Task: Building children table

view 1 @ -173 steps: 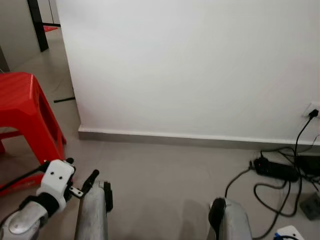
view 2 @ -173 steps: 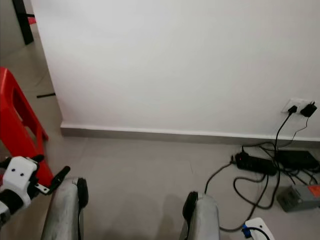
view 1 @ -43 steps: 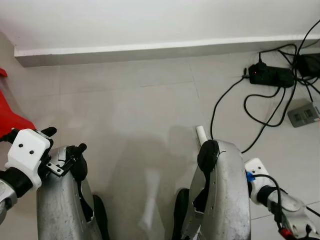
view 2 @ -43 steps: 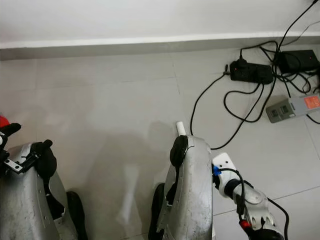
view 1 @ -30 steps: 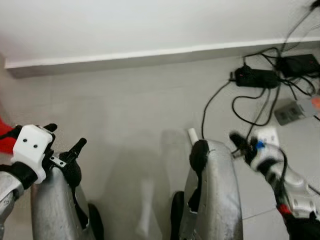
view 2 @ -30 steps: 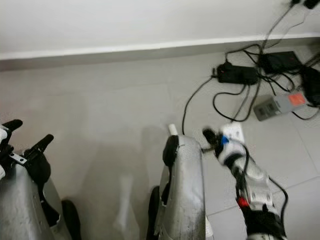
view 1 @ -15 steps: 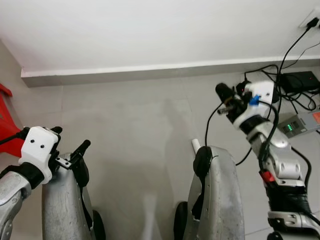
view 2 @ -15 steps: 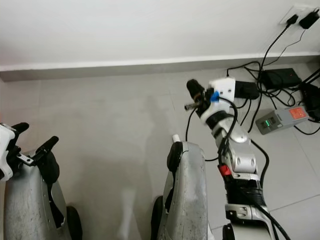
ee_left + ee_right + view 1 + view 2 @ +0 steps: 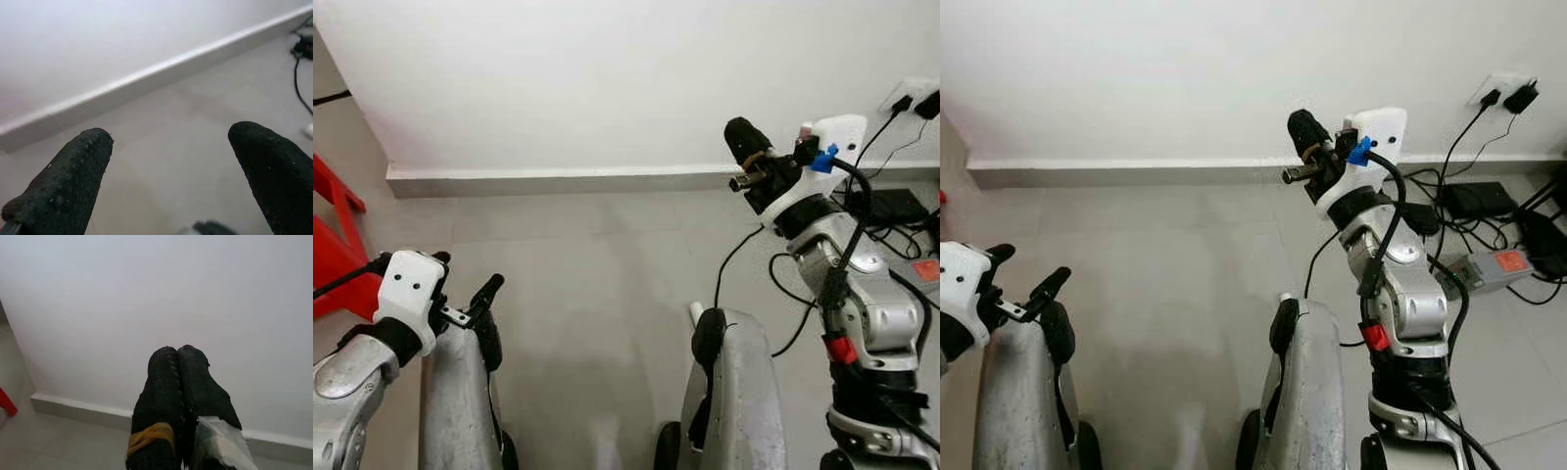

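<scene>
The right tool (image 9: 1301, 127) is raised in front of the white wall (image 9: 607, 78), its 2 black fingers (image 9: 168, 382) pressed tight together with nothing between them; a yellow band wraps 1 finger near its base. The silver right arm (image 9: 1400, 304) stands upright below it, with a white wrist block and a blue clip at the top.

The left tool (image 9: 465, 284) sits low by the robot's left leg (image 9: 460, 392), its 2 fingers (image 9: 73, 171) spread wide apart over bare grey floor tile (image 9: 597, 264), holding nothing. In the left wrist view the gap between them looks toward the skirting board (image 9: 161, 73).

A red plastic stool (image 9: 333, 245) stands at the far left on the floor, well apart from both tools. To the right, by the wall socket (image 9: 1503, 93), lie black cables (image 9: 1449, 176) and a power strip (image 9: 1489, 269). No table parts can be made out.
</scene>
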`<state>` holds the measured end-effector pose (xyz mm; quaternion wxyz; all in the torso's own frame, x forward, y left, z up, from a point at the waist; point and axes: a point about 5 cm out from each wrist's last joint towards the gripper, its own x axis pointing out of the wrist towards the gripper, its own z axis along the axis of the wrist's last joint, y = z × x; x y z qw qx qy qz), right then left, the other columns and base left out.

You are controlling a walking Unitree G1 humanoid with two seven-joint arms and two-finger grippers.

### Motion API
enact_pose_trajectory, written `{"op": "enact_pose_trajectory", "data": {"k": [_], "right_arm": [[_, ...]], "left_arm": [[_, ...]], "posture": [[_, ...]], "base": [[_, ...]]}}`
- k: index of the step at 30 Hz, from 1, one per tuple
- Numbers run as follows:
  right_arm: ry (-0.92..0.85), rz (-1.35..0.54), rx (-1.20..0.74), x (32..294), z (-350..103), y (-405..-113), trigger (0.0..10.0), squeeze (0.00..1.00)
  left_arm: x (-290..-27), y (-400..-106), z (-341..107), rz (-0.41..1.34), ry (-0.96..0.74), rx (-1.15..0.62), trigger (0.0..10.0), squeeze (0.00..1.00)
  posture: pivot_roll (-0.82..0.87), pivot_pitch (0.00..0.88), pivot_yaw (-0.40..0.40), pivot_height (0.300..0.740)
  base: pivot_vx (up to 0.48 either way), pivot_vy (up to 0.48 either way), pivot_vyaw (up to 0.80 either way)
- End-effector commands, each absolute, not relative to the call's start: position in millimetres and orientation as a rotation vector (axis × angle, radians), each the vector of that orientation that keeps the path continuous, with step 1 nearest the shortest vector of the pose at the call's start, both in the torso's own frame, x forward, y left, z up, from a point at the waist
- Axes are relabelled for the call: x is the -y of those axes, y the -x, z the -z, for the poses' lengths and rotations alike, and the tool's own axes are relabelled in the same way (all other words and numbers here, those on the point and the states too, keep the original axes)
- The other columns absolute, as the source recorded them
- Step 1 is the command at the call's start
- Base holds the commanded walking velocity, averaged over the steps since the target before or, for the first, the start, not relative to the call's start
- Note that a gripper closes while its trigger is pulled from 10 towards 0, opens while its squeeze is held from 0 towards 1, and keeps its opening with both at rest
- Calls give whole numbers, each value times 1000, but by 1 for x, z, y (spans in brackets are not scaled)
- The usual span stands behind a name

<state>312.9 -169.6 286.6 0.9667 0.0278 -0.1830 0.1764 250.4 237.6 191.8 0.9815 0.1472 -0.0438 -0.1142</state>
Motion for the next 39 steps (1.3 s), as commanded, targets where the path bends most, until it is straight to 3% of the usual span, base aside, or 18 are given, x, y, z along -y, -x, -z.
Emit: {"op": "enact_pose_trajectory", "data": {"k": [1,15,17,18,39], "right_arm": [[-70,-364,352,167,-283,-309,10000,0],[-123,-314,250,154,-262,-293,10000,0],[-136,-298,243,154,-259,-291,10000,59],[-158,-259,232,156,-257,-289,10000,1000],[-125,-163,183,163,-238,-275,10000,1000]], "left_arm": [[-234,-251,-188,235,-288,88,10000,0],[-211,-265,-191,252,-228,157,10000,0],[-206,-266,-191,257,-217,165,10000,0],[-199,-269,-190,266,-196,176,10000,0],[-164,-278,-182,326,-126,199,10000,0]], "posture": [[50,144,-150,365],[58,26,-150,410],[58,0,-146,415],[53,0,-141,425],[40,0,-135,490]], "base": [[0,0,0],[0,0,0],[0,0,0],[0,0,0],[0,0,0]]}}
